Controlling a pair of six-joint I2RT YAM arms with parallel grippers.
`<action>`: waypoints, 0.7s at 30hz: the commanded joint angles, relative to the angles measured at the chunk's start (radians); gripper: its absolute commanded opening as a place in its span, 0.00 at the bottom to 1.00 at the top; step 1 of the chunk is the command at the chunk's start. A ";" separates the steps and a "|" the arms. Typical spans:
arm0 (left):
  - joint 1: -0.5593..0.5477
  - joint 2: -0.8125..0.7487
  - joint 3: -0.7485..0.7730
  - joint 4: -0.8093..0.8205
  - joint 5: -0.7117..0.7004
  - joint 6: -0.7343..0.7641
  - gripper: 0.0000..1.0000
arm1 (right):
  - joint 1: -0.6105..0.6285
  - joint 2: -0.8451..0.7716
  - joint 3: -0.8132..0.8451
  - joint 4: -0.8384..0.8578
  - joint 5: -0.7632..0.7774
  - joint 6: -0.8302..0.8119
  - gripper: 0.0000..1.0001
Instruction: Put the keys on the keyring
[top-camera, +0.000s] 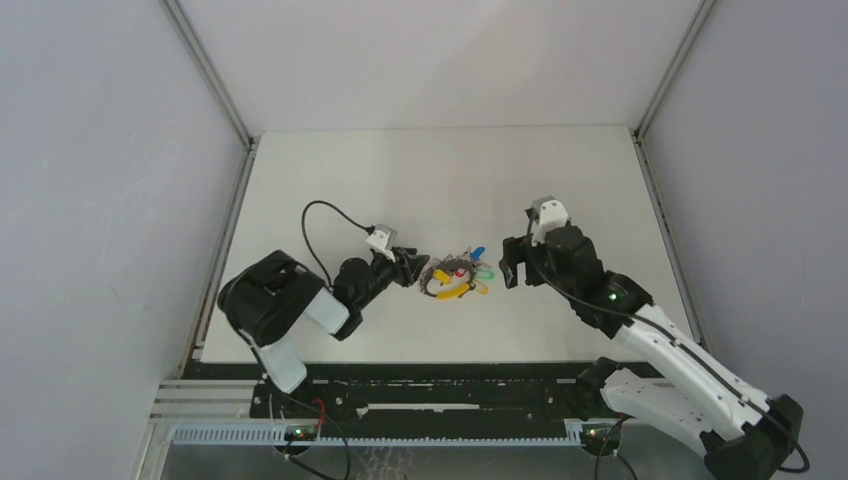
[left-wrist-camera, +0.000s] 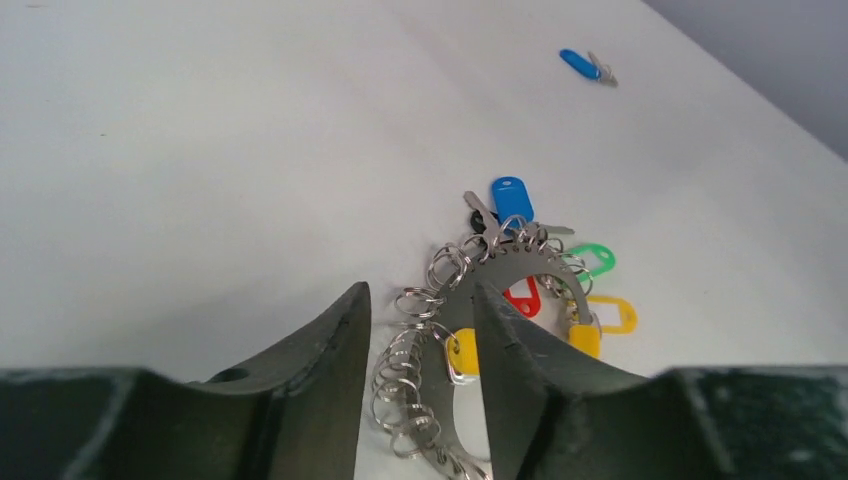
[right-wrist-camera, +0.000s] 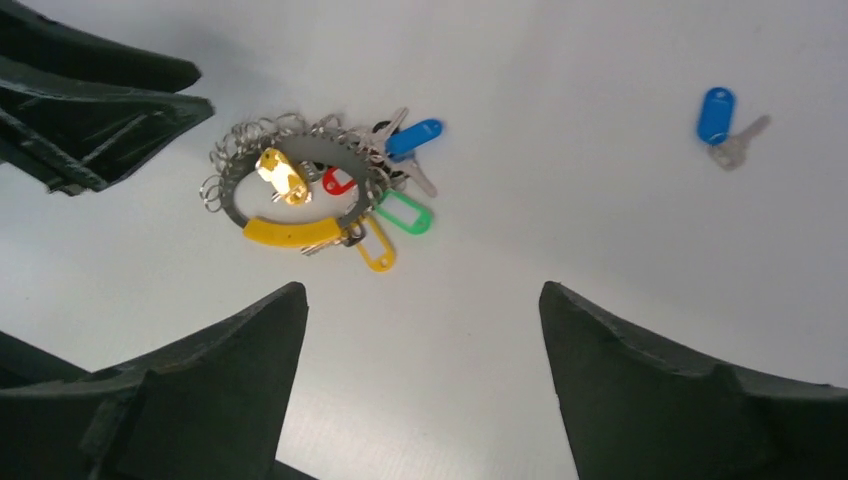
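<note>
Overhead, the keyring (top-camera: 458, 276) lies on the table (top-camera: 400, 180) between the left gripper (top-camera: 414, 268) and the right gripper (top-camera: 512, 262). From the left wrist, the left gripper's fingers (left-wrist-camera: 330, 350) stand parted above the table, short of the ring, seemingly not pinching it. From the right wrist, the right gripper is spread wide and empty, and a loose blue key (right-wrist-camera: 715, 112) lies well apart from the ring.

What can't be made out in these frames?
- Left wrist: the near part of the keyring is behind the left fingers and cut off by the bottom edge.
- Top: the loose blue key is hidden under the right gripper.
- Both wrists: whether the yellow key is threaded on; overlapping rings hide it.
</note>
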 joint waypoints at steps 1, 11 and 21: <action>0.031 -0.175 -0.086 -0.028 -0.047 -0.038 0.59 | -0.030 -0.150 -0.017 0.005 0.055 0.108 0.99; 0.090 -0.979 0.002 -1.110 -0.213 -0.047 1.00 | -0.060 -0.521 -0.014 -0.117 0.239 0.140 1.00; 0.086 -1.532 0.231 -1.704 -0.474 -0.188 1.00 | -0.062 -0.698 0.019 -0.185 0.328 0.062 1.00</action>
